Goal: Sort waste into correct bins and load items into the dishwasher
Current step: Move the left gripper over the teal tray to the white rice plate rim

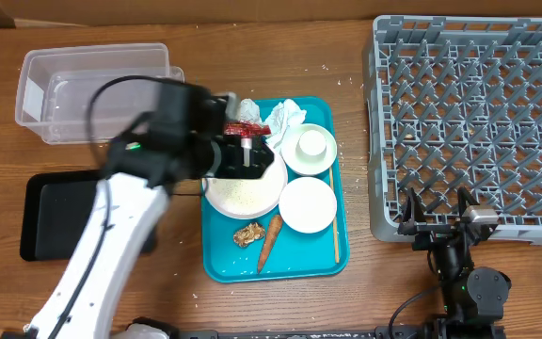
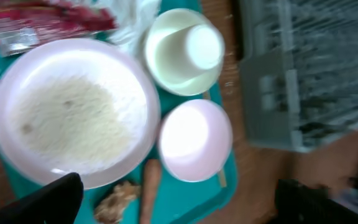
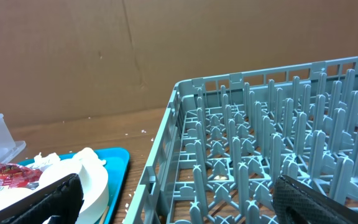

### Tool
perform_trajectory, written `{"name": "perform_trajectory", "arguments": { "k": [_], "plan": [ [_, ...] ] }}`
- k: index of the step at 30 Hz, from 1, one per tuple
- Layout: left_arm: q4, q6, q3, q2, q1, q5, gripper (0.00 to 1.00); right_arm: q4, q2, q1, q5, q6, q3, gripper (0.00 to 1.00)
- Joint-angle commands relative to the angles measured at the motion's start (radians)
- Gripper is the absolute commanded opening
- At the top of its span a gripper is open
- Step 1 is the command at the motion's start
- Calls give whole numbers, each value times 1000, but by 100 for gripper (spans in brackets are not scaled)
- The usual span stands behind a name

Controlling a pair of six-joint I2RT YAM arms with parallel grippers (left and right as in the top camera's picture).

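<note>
Far left, the clear tub stood toward the table's back edge. The black tray lay in front of it, the two apart. The left arm crossed above the black tray's right part. The left gripper hung over the large plate on the left side of the teal tray, jaws spread wide and holding nothing.

The red wrapper and napkins lay at the teal tray's back edge. The brown lump and carrot lay just beside each other at its front. On the right side, the rear bowl held the cup, and the front bowl sat near it. The chopstick lay along the right rim.

A strip of bare wood separated the teal tray from the dish rack, whose right side ran out of the overhead frame. The right gripper sat at the rack's front wall, jaws fully spread and empty.

The left wrist view, though blurred, showed the rice across the plate's middle, which the gripper partly covered from overhead. The right wrist view showed the rack's pegs side-on and its left corner close to the teal tray.
</note>
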Motion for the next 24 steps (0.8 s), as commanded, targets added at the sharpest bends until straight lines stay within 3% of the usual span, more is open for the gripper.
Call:
{"name": "perform_trajectory", "arguments": {
  "k": [1, 7, 11, 24],
  "plan": [
    [-18, -47, 81, 53, -94, -469, 100, 5, -10, -4, 10, 3, -10, 100],
    [38, -39, 83, 101, -106, -603, 100, 5, -10, -4, 10, 3, -10, 100],
    [89, -36, 83, 106, -94, -603, 100, 5, -10, -4, 10, 3, -10, 100],
    [126, 162, 82, 228, -94, -546, 100, 5, -10, -4, 10, 3, -10, 100]
  ]
}}
